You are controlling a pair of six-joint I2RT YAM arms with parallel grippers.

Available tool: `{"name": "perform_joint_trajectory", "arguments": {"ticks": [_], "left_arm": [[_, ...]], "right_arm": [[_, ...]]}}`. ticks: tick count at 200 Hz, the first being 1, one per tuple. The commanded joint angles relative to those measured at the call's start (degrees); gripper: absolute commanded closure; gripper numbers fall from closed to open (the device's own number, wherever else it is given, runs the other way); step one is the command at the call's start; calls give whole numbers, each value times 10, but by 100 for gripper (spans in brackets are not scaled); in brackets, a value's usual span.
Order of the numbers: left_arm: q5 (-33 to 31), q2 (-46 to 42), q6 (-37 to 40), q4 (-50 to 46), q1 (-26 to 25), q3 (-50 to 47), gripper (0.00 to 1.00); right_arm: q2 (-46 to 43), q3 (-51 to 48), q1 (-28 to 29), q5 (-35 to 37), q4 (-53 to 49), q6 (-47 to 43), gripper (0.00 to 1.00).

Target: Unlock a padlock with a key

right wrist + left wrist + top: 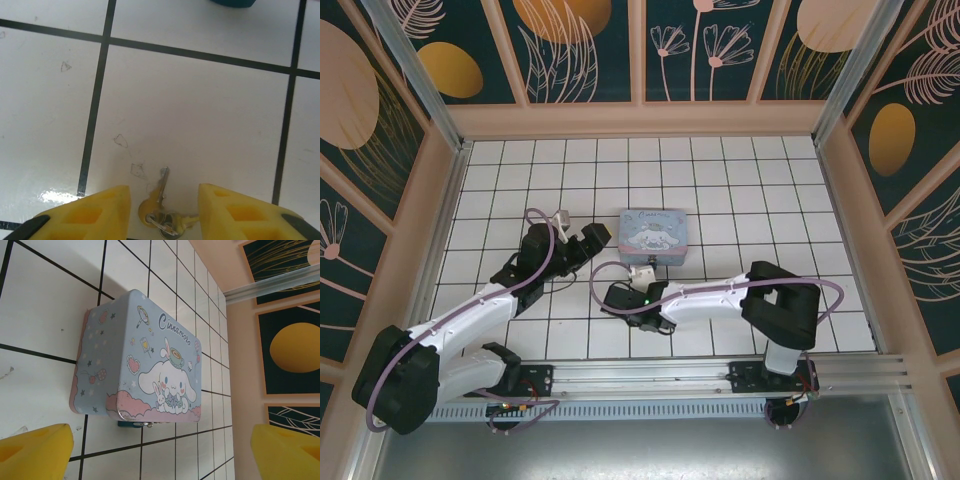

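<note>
Straddling the key [161,189], the right gripper [162,214] has its jaws apart, one each side, neither touching it; closing squarely and low should pinch the key without flicking its ring [165,223] away; the left gripper [165,447] hangs wide open and empty to the left of the tin [145,355]; the padlock [131,424] sits tucked against the tin's edge; bare floor [200,110] around the key leaves room to lift.

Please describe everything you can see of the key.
The key is small, thin, brass-coloured metal with a round head. It lies flat on a white tile, blade pointing away from the camera. A small ring joins its head to a second key. The right gripper's open yellow fingers flank it without touching.
</note>
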Motion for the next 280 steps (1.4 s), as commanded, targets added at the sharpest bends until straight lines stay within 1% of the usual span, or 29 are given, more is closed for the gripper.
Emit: {"name": "perform_joint_trajectory", "arguments": {"ticks": [1,20,53,78,95,122,167,215,249,280], "left_arm": [[7,1,-3,19,5,1,8],[7,1,-1,17,5,0,8],[6,2,-1,16,5,1,8],[6,2,-1,14,5,2,8],[6,1,-1,12,5,1,8],[5,-1,1,9,5,-1,8],[5,5,6,8,5,-3,8],[14,7,18,9,5,-5,8],[25,12,26,9,5,-7,8],[26,13,23,16,5,-14,8]], "right_arm": [[10,-16,0,-16,11,-5,62],[11,-24,4,-24,16,-1,67],[12,-42,10,-37,26,7,80],[11,-56,12,-51,42,7,100],[3,-73,10,-60,65,8,100],[-36,-122,-4,-84,146,-7,100],[-125,-184,-25,-110,255,-41,100],[-229,-259,-50,-132,341,-60,100],[-282,-295,-73,-142,354,-56,100],[-282,-294,-73,-142,344,-54,100]]}}
